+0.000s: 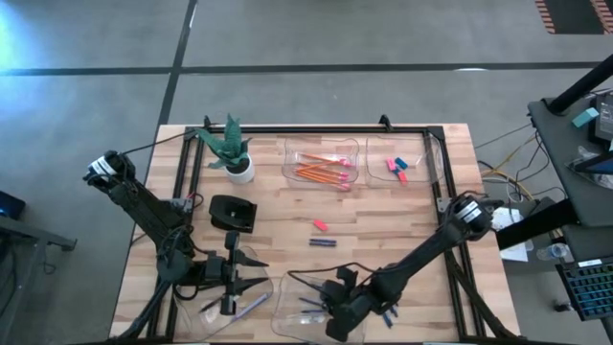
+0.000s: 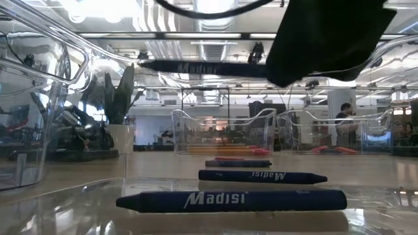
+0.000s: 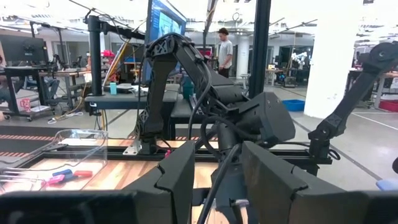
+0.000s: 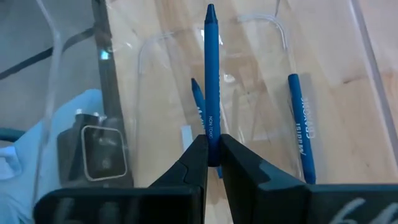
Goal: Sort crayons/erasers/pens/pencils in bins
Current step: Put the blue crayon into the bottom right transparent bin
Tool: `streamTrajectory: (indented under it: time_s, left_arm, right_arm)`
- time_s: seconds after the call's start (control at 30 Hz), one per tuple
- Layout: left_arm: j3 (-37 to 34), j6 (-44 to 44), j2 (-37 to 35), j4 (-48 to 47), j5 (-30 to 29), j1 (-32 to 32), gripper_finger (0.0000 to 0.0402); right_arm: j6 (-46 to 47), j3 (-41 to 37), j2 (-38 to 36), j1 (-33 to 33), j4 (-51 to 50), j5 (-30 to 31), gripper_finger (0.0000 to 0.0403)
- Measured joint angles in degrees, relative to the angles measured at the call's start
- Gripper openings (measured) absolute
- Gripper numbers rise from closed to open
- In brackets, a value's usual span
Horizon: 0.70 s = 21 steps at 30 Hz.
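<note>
One crayon [image 4: 212,81] pinched in right gripper [image 4: 212,163], over the near bin [image 4: 149,50].
Clamped at the butt end so the tip points clear ahead; two crayons [image 4: 301,127] already lying beneath in that bin. Left gripper [image 1: 230,287] parked alongside, jaws part-open, nothing held.

We read "Madisi" in white letters on the nearest dark-blue crayon [image 2: 232,200] in the low view; the crayon behind it [image 2: 262,176] carries the same word upside down; a third crayon held up high [image 2: 202,68] shows a partial "Madi…" In the right wrist view, the crayon lying in the bin [image 4: 301,127] reads "Madisi CRAYONS" along its length; the crayon pinched in the right gripper [image 4: 212,163] has small print we can't make out
</note>
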Motion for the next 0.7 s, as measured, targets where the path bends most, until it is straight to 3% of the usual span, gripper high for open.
streamTrajectory:
  time_s: [0.33,0.7]
  left_arm:
    - [0.00,-0.02,0.00,-0.04,0.00,0.00,0.0121]
    - [0.00,-0.02,0.00,-0.04,0.00,0.00,0.0121]
  right_arm:
    - [0.19,0.04,1.92,0.15,-0.17,-1.92,0.0029]
    - [-8.06,0.04,1.90,-1.35,-0.04,-1.50,0.0029]
